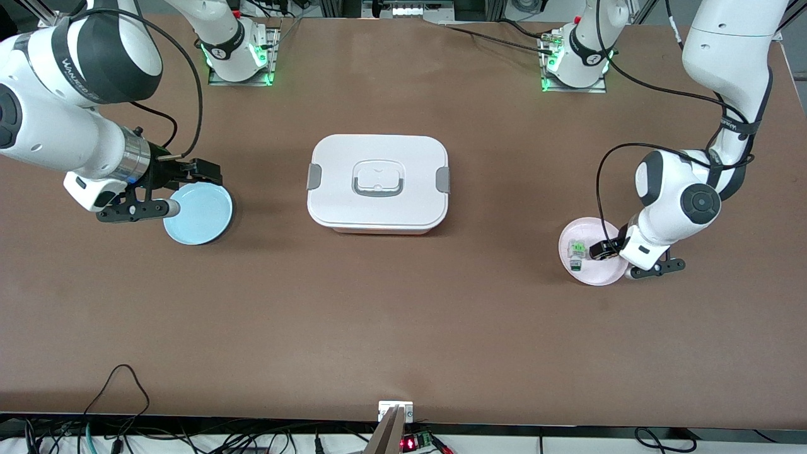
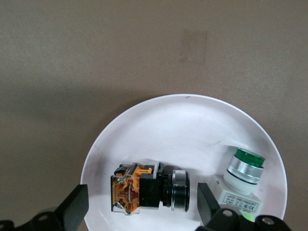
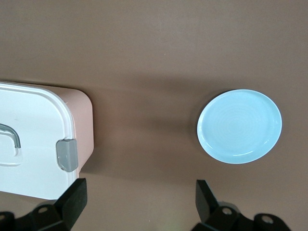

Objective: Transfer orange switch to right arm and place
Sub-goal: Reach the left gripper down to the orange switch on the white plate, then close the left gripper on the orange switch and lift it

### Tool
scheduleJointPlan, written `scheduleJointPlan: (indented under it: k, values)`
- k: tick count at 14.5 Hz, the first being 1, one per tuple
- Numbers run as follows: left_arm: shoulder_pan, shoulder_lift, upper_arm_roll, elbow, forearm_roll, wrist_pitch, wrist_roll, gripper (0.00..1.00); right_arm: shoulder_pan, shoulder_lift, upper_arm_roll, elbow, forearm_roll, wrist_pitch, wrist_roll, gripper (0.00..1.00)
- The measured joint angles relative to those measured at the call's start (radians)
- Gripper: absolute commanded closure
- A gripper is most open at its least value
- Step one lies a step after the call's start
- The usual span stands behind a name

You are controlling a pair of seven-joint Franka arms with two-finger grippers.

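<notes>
The front view looks down from high across the table (image 1: 403, 328), facing both robot bases and taking in the whole top. The left wrist view looks straight down from close above the pink plate (image 2: 183, 130) at the left arm's end, the same pink plate (image 1: 596, 274) seen small in the front view. The right wrist view looks down from higher, sharing the blue plate (image 3: 239, 126) and a corner of the white lidded box (image 3: 43, 144) with the front view.

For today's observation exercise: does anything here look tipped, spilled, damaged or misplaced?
Nothing stands out. The orange switch and the green push button lie on their sides on the pink plate, neither visibly damaged. The left end effector is open around the switch; the right end effector waits open above the table.
</notes>
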Motion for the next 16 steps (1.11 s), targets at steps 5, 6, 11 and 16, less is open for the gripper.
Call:
scheduleJointPlan:
  k: [5, 6, 11, 16]
  values:
    - [0.000, 0.032, -0.012, -0.014, 0.000, 0.053, 0.000, 0.03, 0.000, 0.000, -0.001, 0.000, 0.000, 0.000, 0.000, 0.00]
    - [0.000, 0.035, -0.012, -0.015, 0.000, 0.055, 0.000, 0.10, 0.000, 0.000, -0.001, 0.000, 0.000, 0.000, 0.001, 0.00]
    - [0.001, 0.036, -0.013, -0.016, 0.000, 0.055, 0.007, 0.54, 0.000, 0.000, -0.001, 0.000, 0.000, 0.000, 0.001, 0.00]
    - [0.010, 0.025, -0.013, 0.003, 0.000, 0.040, 0.067, 0.54, 0.000, 0.000, -0.001, 0.000, 0.000, 0.001, 0.001, 0.00]
